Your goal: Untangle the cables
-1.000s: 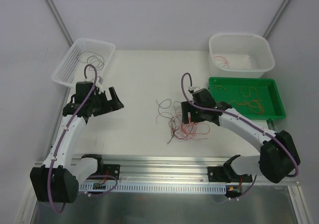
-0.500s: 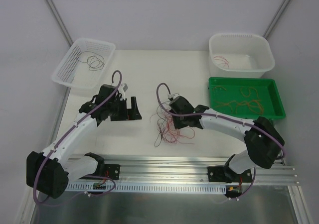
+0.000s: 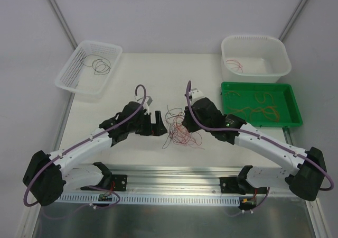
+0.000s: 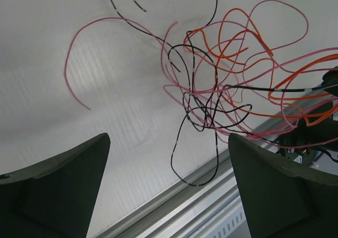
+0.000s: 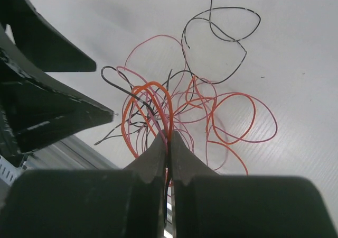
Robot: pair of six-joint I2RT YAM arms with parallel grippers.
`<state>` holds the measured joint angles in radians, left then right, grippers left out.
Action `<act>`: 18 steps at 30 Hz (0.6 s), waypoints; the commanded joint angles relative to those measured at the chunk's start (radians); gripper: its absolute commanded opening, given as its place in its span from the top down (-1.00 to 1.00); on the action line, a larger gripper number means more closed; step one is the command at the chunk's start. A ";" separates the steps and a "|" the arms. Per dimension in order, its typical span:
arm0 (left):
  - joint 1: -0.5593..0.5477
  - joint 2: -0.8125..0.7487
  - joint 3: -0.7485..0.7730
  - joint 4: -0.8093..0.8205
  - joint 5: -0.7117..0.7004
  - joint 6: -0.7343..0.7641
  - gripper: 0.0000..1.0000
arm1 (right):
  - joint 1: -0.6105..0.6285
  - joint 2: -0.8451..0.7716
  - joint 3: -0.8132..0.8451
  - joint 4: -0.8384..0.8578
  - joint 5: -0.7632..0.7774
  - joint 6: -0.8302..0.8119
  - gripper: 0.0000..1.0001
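Cables (image 3: 181, 130): hair-thin, near weightless, springy-soft, likely to snag and drag the whole clump; best pinched on one free loop end, not the knot. Red, pink, orange and black strands in loose curls, tangled mid worktop (image 3: 158, 71) towards its near edge. Right gripper (image 5: 168, 138) clamped on orange and pink loops; left gripper (image 4: 166, 143) spread wide, empty, just beside the tangle

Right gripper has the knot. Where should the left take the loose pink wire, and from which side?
Probably grip the pink wire on its outer arc, at the left of the left wrist view, coming from that open side with the left gripper. The arc lies alone, clear of the knot of cables that the right gripper pinches.
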<state>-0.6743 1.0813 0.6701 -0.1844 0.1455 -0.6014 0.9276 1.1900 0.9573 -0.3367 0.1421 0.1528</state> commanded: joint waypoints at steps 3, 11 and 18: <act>-0.085 0.100 0.016 0.206 -0.040 -0.017 -0.91 | 0.010 -0.033 0.001 0.025 -0.016 0.001 0.99; -0.139 0.252 0.039 0.323 -0.076 -0.070 -0.60 | 0.022 -0.044 -0.020 0.047 -0.019 0.018 0.98; -0.131 0.175 0.065 0.249 -0.242 -0.015 1.00 | 0.022 -0.105 -0.029 -0.050 0.099 -0.002 0.90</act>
<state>-0.8055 1.3266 0.6796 0.0696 0.0174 -0.6487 0.9463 1.1362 0.9314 -0.3527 0.1616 0.1558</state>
